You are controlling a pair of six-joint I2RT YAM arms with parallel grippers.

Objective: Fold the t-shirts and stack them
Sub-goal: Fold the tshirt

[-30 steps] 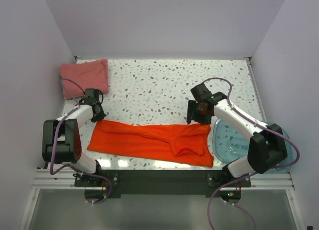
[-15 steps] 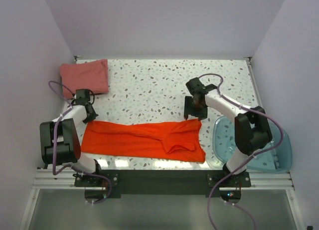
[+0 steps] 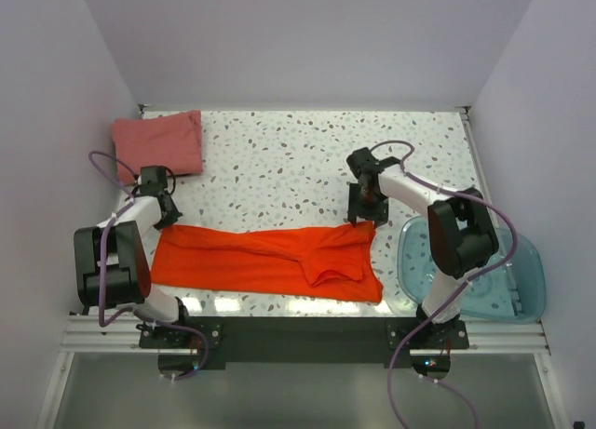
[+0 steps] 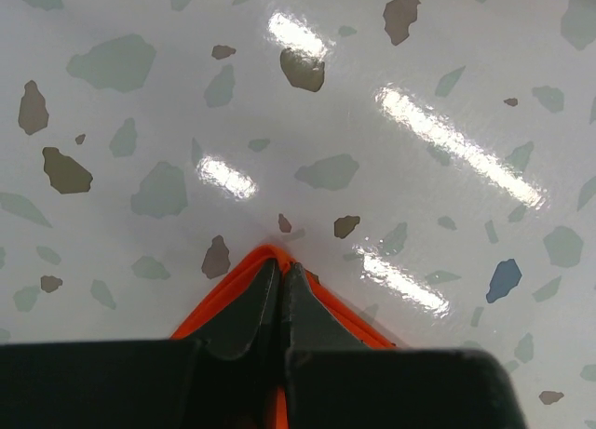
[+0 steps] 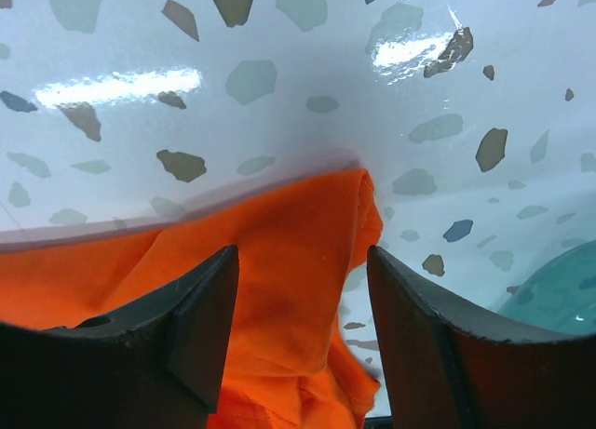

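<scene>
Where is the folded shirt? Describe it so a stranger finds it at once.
Start at the speckled table and go to its far left corner. A small folded shirt lies there, dull pink-red, unlike the bright orange shirt stretched long along the near edge.

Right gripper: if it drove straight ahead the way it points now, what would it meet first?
The right gripper, open, straddles a corner of the orange-red t-shirt, so it would likely meet that cloth first, then the speckled table beneath. Depth is hard to judge.
</scene>
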